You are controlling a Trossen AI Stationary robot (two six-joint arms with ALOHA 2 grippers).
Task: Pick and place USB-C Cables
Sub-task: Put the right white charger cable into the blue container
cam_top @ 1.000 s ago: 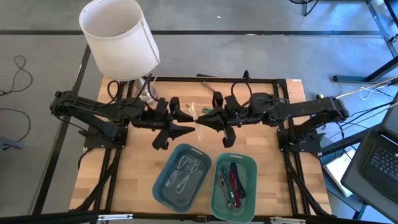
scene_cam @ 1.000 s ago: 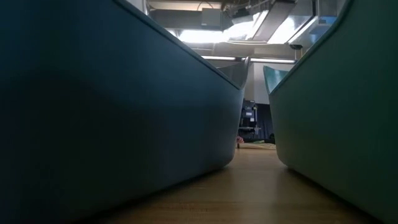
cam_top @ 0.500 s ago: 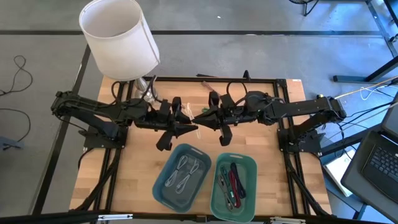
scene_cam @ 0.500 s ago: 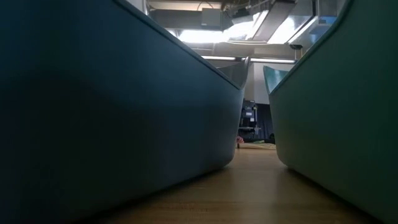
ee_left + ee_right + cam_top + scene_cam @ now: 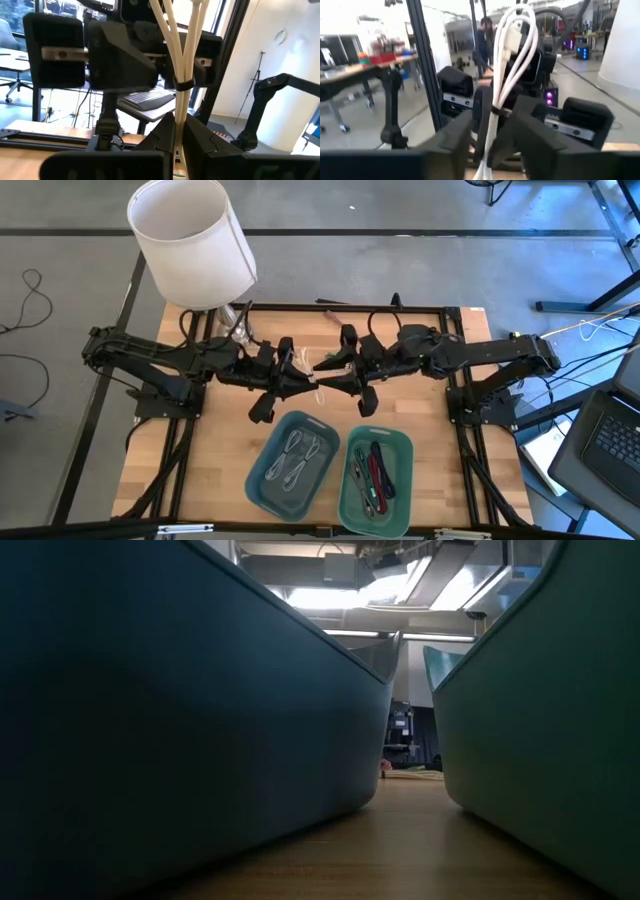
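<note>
Both arms meet high over the table's middle. Between them a cream-white USB-C cable bundle stands upright, bound by a black tie. My left gripper is shut on it. My right gripper is open, with one finger on each side of the same bundle and a gap showing on both sides. Grey-white cables lie in the blue tray. Coloured cables lie in the green tray. My left gripper pinches the bundle's lower part, just below the black tie, between its two fingers. The fingers come level from the table's left side. The bundle stands upright above them, its loops fanning out overhead, clear of the table.
A large white cylinder stands at the table's far left corner, with a small metal thing under it. The two trays sit side by side near the front edge and fill the low view. Bare wood lies around them.
My left gripper has edged toward the right arm and shut on the cable bundle. My right gripper, which was shut on the bundle, has parted its fingers. My right wrist has turned slightly. The bundle has stayed upright between them.
</note>
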